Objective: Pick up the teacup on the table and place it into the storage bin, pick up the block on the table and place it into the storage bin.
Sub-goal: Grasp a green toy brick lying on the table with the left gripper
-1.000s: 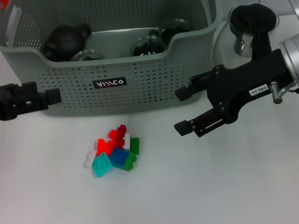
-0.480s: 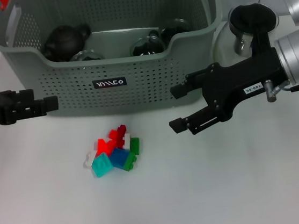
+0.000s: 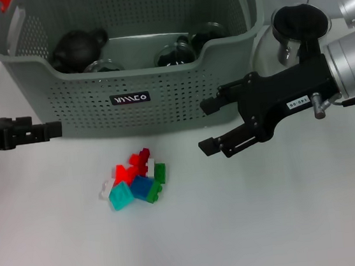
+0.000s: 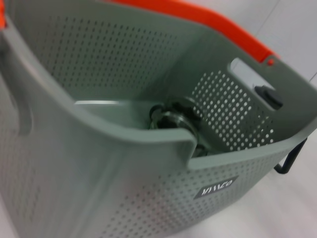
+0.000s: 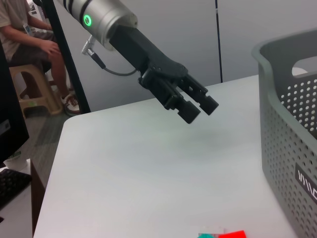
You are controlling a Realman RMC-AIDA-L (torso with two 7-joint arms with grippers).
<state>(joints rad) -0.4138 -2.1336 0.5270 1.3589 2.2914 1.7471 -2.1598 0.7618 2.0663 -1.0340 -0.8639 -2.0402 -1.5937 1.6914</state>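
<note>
Left of the matt black right gripper, glossy translucent plastic blocks lie on the smooth white table; behind it stands the matt perforated plastic bin.

Blocks before storage bin — teapot inside
</note>
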